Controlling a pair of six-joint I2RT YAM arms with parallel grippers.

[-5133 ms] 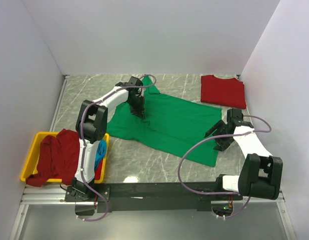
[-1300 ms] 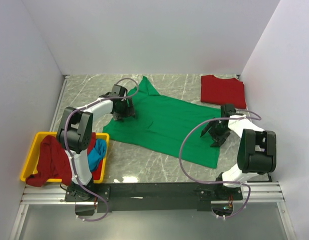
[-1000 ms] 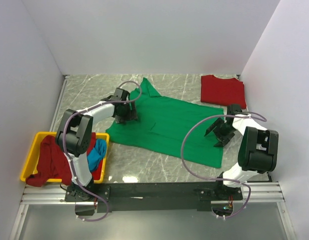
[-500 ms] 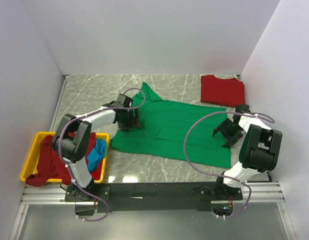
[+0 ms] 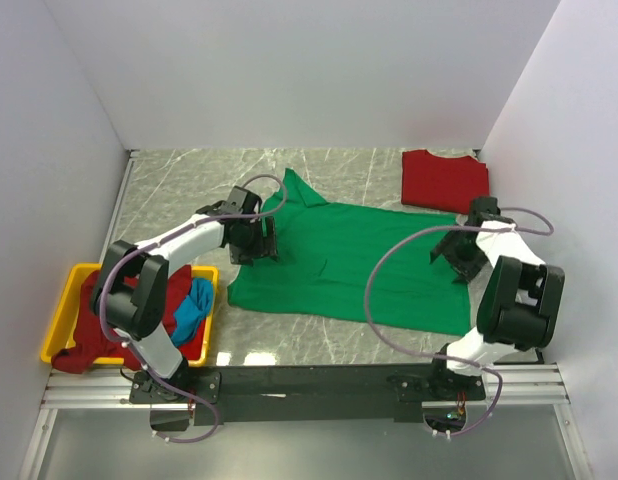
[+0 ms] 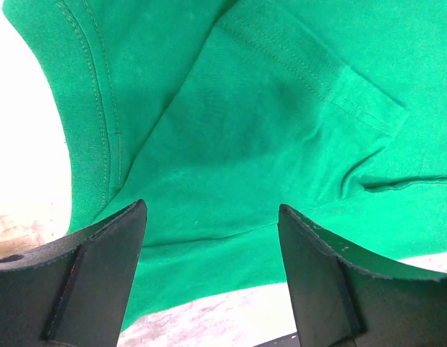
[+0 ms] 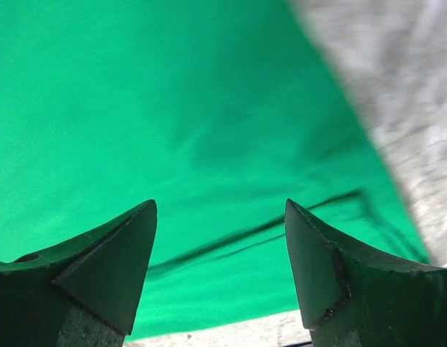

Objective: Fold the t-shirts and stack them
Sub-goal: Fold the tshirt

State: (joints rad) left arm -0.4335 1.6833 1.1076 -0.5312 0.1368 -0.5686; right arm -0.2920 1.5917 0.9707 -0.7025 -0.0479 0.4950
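While the bright green cotton t-shirt (image 5: 359,265) lies spread across the centre of the grey marbled table (image 5: 179,180), neither arm holds it. The left gripper (image 5: 257,238) stands over the shirt's left edge with jaws wide apart and nothing between them. The right gripper (image 5: 467,255) stands over the right edge, just as wide and just as empty.

Risks, as judgement:
- Cloth is thin and lies flat. A pinch from above may take only the top layer, or slip off altogether, and the fold would then open up.
- If one arm grips and the other misses, the pull would be lopsided and the shirt would skew.
- The shirt's upper right corner sits just beside the folded red t-shirt (image 5: 446,180) in the upper right of the frame. Dragging the green cloth that way could nudge or ruck that finished piece.
- Left wrist view shows overlapped cloth with a double-stitched hem (image 6: 100,108) under the jaws. A grip there could catch the extra layer and bunch it.

Materials and shapes:
- Green shirt: matte fine knit, one sleeve pointing to the upper middle of the frame. A few shallow creases show near its right edge in the right wrist view.
- Red shirt: a neat rectangle with soft edges.
- Table: glossy, veined stone pattern.
- Yellow plastic bin (image 5: 74,272), lower left: rigid and shallow. It holds a crumpled dark red shirt (image 5: 104,310), draped over the rim, and a blue cloth (image 5: 196,305).
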